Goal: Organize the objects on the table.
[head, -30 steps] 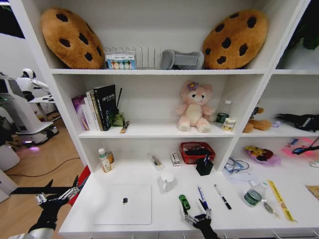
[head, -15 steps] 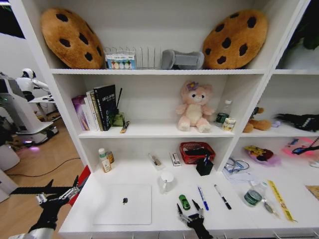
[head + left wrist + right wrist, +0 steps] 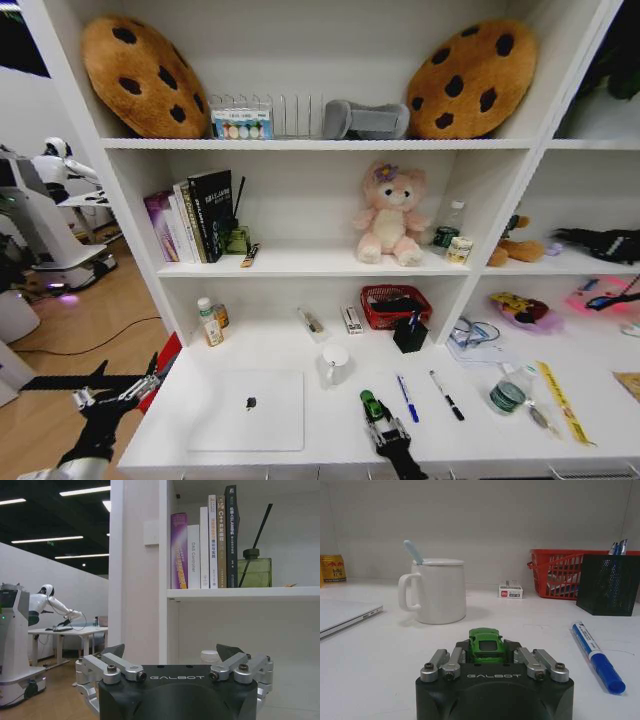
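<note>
- The right gripper (image 3: 488, 656), low at the front edge of the long white bench (image 3: 300, 465), has its jaws closed around the tiny glossy green toy car (image 3: 486, 644).
- Likely a pickup: lift straight, clearing the white lidded mug (image 3: 436, 590) and blue pen (image 3: 598, 656).
- The left gripper (image 3: 175, 666) waits beside the shelving, jaws spread.

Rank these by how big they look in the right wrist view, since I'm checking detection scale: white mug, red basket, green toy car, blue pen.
1. white mug
2. red basket, partly hidden by the black mesh holder
3. blue pen
4. green toy car, between the right gripper fingers

Nearness inflates pen and car.
</note>
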Tool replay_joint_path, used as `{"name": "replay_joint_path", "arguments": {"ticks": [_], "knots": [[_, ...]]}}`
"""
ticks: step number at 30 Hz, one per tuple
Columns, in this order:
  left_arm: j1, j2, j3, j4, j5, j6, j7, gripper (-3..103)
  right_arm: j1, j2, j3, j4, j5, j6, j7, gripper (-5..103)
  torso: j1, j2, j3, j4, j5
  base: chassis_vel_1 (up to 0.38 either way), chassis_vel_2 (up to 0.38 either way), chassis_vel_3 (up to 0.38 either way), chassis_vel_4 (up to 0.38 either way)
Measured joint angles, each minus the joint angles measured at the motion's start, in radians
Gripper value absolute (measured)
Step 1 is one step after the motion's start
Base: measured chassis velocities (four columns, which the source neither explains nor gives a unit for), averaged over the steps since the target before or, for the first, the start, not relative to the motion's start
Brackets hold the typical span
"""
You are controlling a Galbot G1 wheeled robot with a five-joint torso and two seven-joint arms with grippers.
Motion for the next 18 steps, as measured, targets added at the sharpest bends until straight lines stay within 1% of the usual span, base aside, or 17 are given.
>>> {"name": "replay_joint_path", "arguments": {"ticks": [6, 8, 9, 12, 14, 15, 17, 18], "knots": [[0.0, 0.0, 0.0, 0.0, 0.0, 0.0, 0.0, 100, -0.017, -0.007, 0.011, 0.037, 0.009, 0.001, 0.0, 36, 0.0, 0.0, 0.0, 0.0, 0.0001, 0.0, 0.0, 0.0, 0.0], [0.0, 0.0, 0.0, 0.0, 0.0, 0.0, 0.0, 100, -0.049, -0.018, 0.03, 0.112, 0.014, -0.002, 0.0, 36, 0.0, 0.0, 0.0, 0.0, 0.0002, 0.0, 0.0, 0.0, 0.0], [0.0, 0.0, 0.0, 0.0, 0.0, 0.0, 0.0, 100, -0.049, -0.018, 0.03, 0.112, 0.014, -0.002, 0.0, 36, 0.0, 0.0, 0.0, 0.0, 0.0002, 0.0, 0.0, 0.0, 0.0], [0.0, 0.0, 0.0, 0.0, 0.0, 0.0, 0.0, 100, -0.106, -0.042, 0.086, 0.295, 0.027, -0.031, 0.005, 36, 0.0, 0.0, 0.0, -0.0001, 0.0, 0.0, 0.0, 0.0, 0.0], [0.0, 0.0, 0.0, 0.0, 0.0, 0.0, 0.0, 100, -0.121, -0.071, 0.124, 0.403, 0.079, -0.07, 0.017, 36, 0.0, 0.0, 0.0, -0.0001, -0.0001, 0.0, 0.0, 0.0, 0.0], [0.0, 0.0, 0.0, 0.0, 0.0, 0.0, 0.0, 100, -0.121, -0.071, 0.124, 0.403, 0.079, -0.07, 0.017, 36, 0.0, 0.0, 0.0, -0.0001, -0.0001, 0.0, 0.0, 0.0, 0.0], [0.0, 0.0, 0.0, 0.0, 0.0, 0.0, 0.0, 100, -0.098, -0.123, 0.173, 0.524, 0.143, -0.131, 0.045, 36, 0.0, 0.0, 0.0, 0.0002, 0.0002, 0.0, 0.0, 0.0, 0.0], [0.0, 0.0, 0.0, 0.0, 0.0, 0.0, 0.0, 100, -0.098, -0.123, 0.173, 0.524, 0.143, -0.131, 0.045, 36, 0.0, 0.0, 0.0, 0.0002, 0.0002, 0.0, 0.0, 0.0, 0.0]]}}
